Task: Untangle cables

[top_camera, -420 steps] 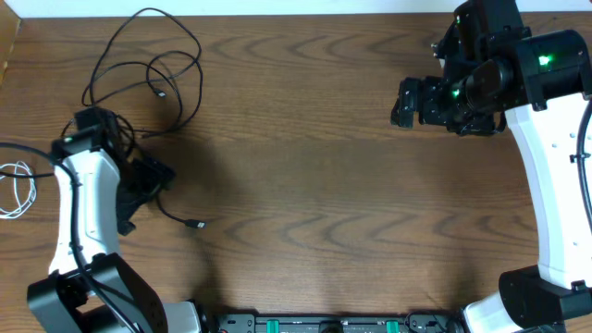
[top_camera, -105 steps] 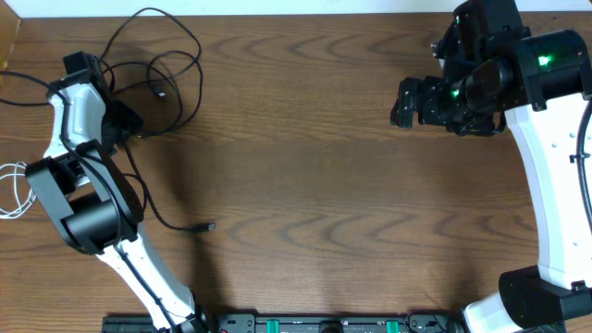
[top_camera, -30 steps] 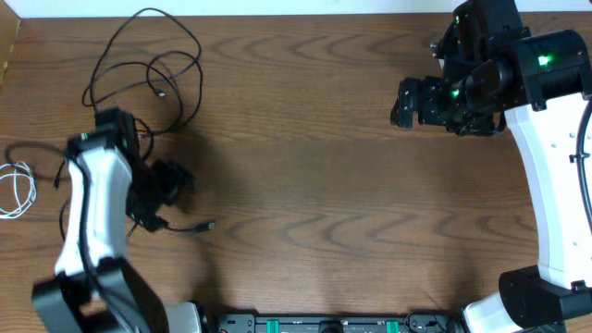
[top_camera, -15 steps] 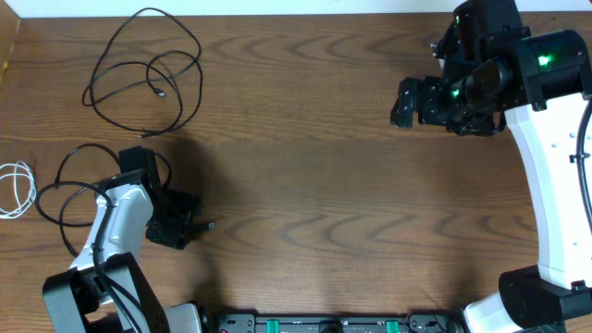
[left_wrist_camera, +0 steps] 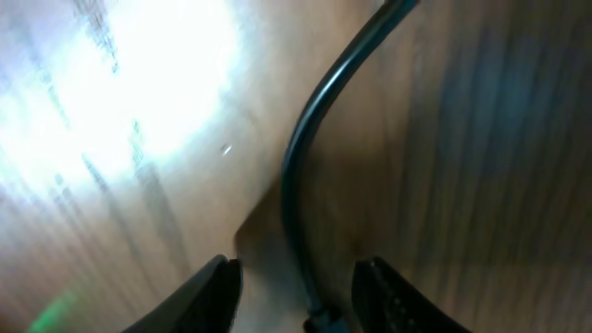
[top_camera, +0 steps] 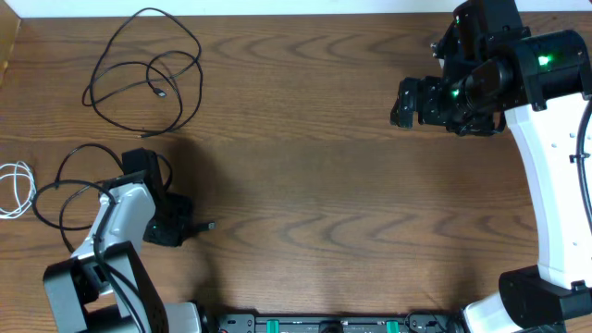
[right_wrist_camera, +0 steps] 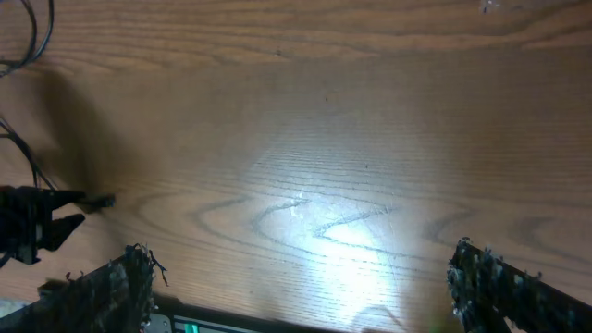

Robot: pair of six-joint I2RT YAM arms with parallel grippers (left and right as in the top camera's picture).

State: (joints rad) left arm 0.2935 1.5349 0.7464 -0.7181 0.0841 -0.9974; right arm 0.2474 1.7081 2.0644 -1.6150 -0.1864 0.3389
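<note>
The brown wooden table point(top_camera: 324, 185) is bare in the middle; a thin black looped cable point(top_camera: 146, 65) lies at ten o'clock.

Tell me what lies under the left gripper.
A black cable runs between the left gripper's fingers, on the wooden table, touching neither. From overhead the gripper covers that stretch; only the plug tip shows.

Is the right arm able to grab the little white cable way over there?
Probably not. The white cable lies at the far left edge of the table, the right claw hovers near the opposite side, and the left arm sits between.
</note>
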